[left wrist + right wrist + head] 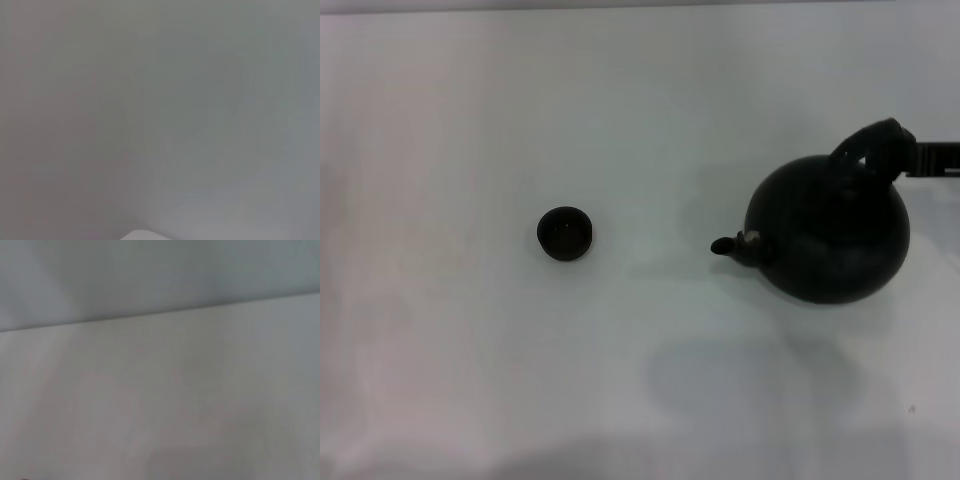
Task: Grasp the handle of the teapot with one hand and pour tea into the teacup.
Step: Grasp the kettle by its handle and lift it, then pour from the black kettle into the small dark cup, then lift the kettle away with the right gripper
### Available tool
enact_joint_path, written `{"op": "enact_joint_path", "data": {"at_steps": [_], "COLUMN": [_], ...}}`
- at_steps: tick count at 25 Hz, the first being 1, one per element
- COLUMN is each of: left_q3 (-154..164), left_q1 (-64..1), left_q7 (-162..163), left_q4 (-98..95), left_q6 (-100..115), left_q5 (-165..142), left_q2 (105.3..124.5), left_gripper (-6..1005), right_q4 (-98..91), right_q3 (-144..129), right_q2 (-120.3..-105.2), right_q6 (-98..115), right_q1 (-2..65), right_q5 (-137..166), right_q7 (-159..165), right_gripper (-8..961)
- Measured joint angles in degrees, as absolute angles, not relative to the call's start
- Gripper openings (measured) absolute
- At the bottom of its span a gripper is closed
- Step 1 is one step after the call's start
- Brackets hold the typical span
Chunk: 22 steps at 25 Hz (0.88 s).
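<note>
The matte-black teapot [828,232] is at the right of the head view, its short spout [732,244] with a dark tip pointing left toward the teacup. Its shadow lies well below it on the table, so it hangs above the surface. My right gripper [890,148] comes in from the right edge and is shut on the arched handle [860,145] at the pot's top. The tiny dark teacup [565,233] stands alone on the white table, about a pot's width left of the spout. Both wrist views show only pale surface. The left gripper is out of view.
The white table [470,380] fills the head view. Its far edge [160,312] shows as a line in the right wrist view, with a grey-blue wall behind it.
</note>
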<state>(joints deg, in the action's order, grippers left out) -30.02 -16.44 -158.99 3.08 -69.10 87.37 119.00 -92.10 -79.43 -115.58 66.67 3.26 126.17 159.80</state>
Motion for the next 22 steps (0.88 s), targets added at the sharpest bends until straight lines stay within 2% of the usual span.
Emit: {"op": "enact_joint_path", "data": {"at_steps": [6, 15, 22], "left_q3": [-29.93, -29.88, -29.88], "left_q1": [-16.43, -16.91, -17.07], "left_q7": [-158.99, -158.99, -158.99], "left_q4": [3.15, 3.25, 3.84], "left_q6": [-69.11, -69.05, -68.92], "left_q5": [87.32, 85.49, 85.17], "left_q2": [119.0, 119.0, 119.0], "left_gripper": [861, 862, 861], "right_q4": [-93.5, -88.8, -85.79], "right_q3": [-81.15, -85.61, -91.91], "right_q2": [-115.56, -115.44, -115.4], "right_q6": [64.94, 59.31, 49.56], "right_q1": [6.23, 15.69, 17.68], "right_q5": [126.01, 127.68, 131.5], "right_q7": [157.66, 156.56, 156.42], "right_gripper": [236, 236, 233]}}
